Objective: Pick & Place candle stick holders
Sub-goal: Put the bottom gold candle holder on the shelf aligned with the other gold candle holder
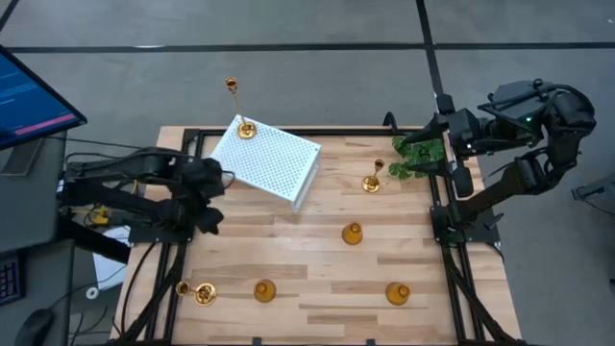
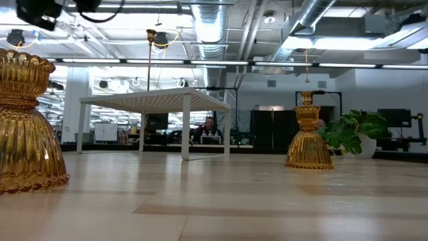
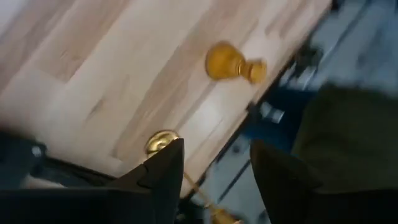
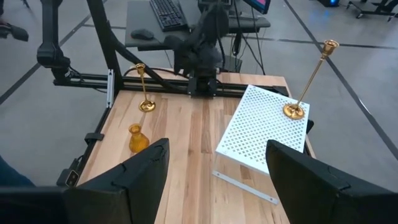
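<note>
Short gold holder sits closest in the low view. Left gripper hovers open, empty, above a tall holder at the surface edge. Right gripper open, parked off the right side.

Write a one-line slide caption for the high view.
One tall brass holder on the white perforated stand; five more scattered across the table.

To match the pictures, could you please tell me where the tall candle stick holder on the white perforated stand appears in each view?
High view: the tall holder, upper left of centre, on the white stand.
Low view: its thin stem rises above the stand, left of centre.
Left wrist view: not in it.
Right wrist view: right side, on the stand.
Shared landmark: the stand.
</note>
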You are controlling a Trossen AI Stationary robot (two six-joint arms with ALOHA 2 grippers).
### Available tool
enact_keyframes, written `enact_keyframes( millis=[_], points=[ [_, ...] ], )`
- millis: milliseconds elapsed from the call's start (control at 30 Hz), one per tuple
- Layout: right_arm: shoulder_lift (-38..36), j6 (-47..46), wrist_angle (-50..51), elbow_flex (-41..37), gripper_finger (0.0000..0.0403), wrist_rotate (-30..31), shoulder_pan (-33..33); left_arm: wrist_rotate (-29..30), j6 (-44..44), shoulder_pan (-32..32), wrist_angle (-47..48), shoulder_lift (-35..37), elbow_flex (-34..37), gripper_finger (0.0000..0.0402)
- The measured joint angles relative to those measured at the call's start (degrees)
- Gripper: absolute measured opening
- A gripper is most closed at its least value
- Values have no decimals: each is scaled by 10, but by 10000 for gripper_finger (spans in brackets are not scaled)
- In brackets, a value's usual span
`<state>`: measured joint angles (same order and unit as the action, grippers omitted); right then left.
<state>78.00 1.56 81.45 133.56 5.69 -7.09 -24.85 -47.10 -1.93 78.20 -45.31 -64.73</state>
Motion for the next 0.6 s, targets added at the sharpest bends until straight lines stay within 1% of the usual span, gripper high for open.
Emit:
enact_keyframes(
  millis=[67, 133, 167, 233, 333, 500, 600],
  points=[
    [0, -1, 0, 0, 258, 0, 0, 34, -103, 0, 2, 15, 0, 177],
    [1, -1, 0, 0, 258, 0, 0, 50, -198, -1, 2, 20, 0, 171],
    [1, -1, 0, 0, 258, 0, 0, 50, -233, -1, 3, 20, 0, 168],
    [1, -1, 0, 0, 258, 0, 0, 45, -271, 0, 3, 14, 0, 161],
    [1, -1, 0, 0, 258, -15, 0, 42, -296, 0, 7, -10, 0, 151],
    [1, 5, 0, 0, 258, -51, 0, 12, -282, 0, 21, -54, 1, 138],
    [1, 20, 6, 0, 258, -59, 0, 6, -279, 0, 72, -62, 0, 136]
  ],
)
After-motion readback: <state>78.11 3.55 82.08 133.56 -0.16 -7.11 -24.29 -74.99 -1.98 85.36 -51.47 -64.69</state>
